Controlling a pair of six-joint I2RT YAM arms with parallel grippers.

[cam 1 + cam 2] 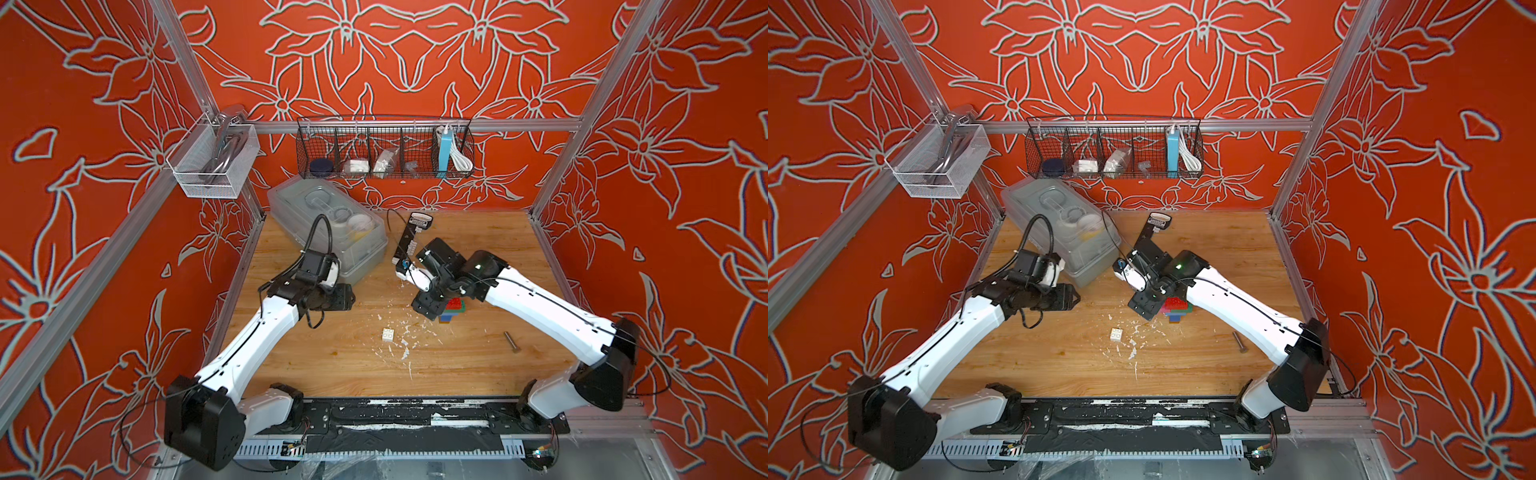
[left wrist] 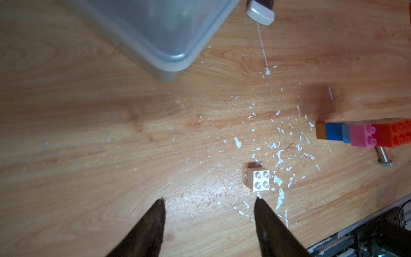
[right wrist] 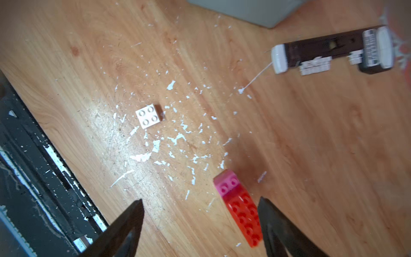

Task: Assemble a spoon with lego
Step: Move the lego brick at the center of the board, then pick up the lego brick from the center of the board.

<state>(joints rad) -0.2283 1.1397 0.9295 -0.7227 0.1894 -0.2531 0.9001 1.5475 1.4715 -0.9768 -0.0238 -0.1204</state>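
The spoon (image 1: 456, 308) (image 1: 1177, 311) lies on the wooden table as a stack of red, pink, green, blue and brown bricks, partly under my right arm. In the left wrist view the spoon (image 2: 364, 134) runs from a brown end through blue to pink and red. A loose white lego brick (image 1: 388, 334) (image 1: 1116, 333) (image 2: 259, 180) (image 3: 148, 116) sits studs up, apart from it. My right gripper (image 1: 428, 308) (image 3: 200, 200) hangs open over the spoon's red and pink end (image 3: 241, 209), which lies close to one finger. My left gripper (image 1: 347, 297) (image 2: 209, 200) is open and empty, short of the white brick.
A clear plastic box (image 1: 328, 224) stands at the back left. A long black-and-white bar tool (image 1: 411, 245) lies behind my right wrist. A metal bolt (image 1: 512, 341) lies at the right. White flecks (image 1: 405, 340) litter the table's middle. Wire baskets (image 1: 384, 151) hang on the back wall.
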